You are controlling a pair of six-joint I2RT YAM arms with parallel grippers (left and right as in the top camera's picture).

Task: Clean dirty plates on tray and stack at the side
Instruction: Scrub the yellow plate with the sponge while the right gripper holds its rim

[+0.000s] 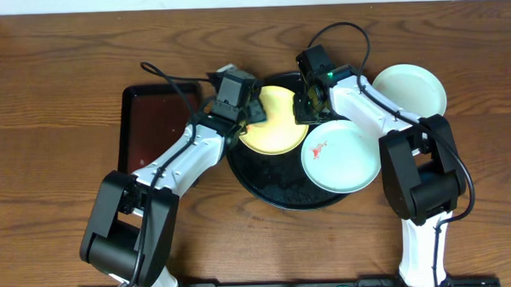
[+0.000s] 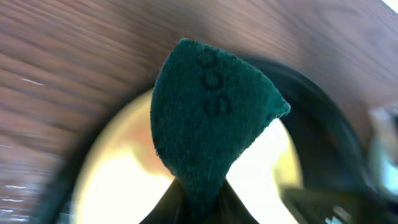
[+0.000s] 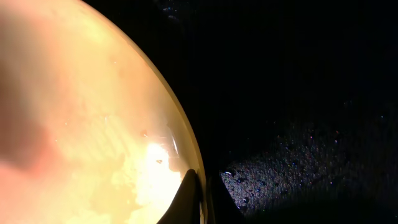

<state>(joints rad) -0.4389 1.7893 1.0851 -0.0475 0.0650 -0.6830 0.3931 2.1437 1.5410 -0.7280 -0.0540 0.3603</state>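
Note:
The pale yellow plate (image 1: 276, 121) lies on the large black tray (image 1: 274, 181). My right gripper (image 1: 309, 103) is shut on its right rim (image 3: 186, 149), one finger on each side. My left gripper (image 1: 246, 110) is shut on a dark green scouring pad (image 2: 205, 118) held over the yellow plate's left part (image 2: 124, 174). A white plate with a red-orange smear (image 1: 341, 157) sits on the tray's right side. Another white plate (image 1: 411, 89) lies on the table at the right, off the tray.
A small rectangular dark-brown tray (image 1: 153, 126) lies left of the black tray, under my left arm. Cables loop above both wrists near the table's far side.

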